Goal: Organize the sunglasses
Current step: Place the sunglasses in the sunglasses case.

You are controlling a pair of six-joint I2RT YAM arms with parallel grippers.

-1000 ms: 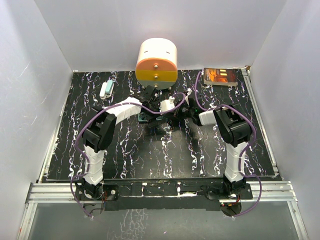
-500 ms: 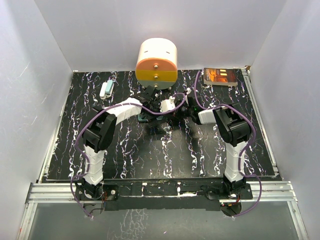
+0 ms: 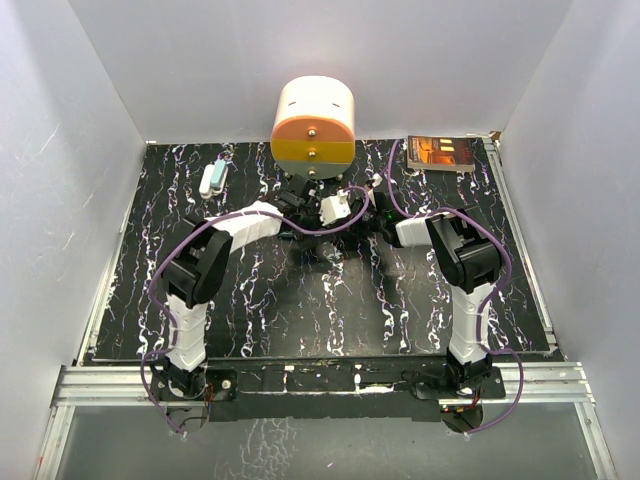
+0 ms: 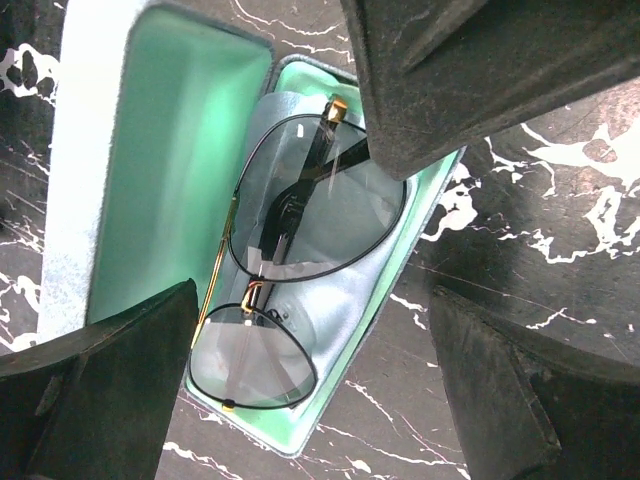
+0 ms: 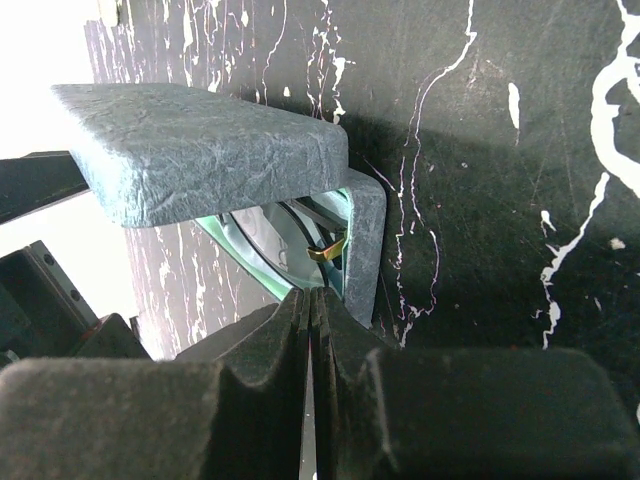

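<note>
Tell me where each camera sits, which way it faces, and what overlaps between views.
Top external: above and behind the bases, looking down on the table; left arm and right arm both show.
Left wrist: above the open case, looking down at the sunglasses; open left end effector frames them.
Right wrist: low beside the case, looking sideways under its lid; shut right end effector at bottom.
Shared: both wrist views show the case and sunglasses.

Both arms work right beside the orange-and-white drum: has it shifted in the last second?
No. In the top view the orange-and-white drum keeps the same spot, with the same gap to the book at the far corner.
</note>
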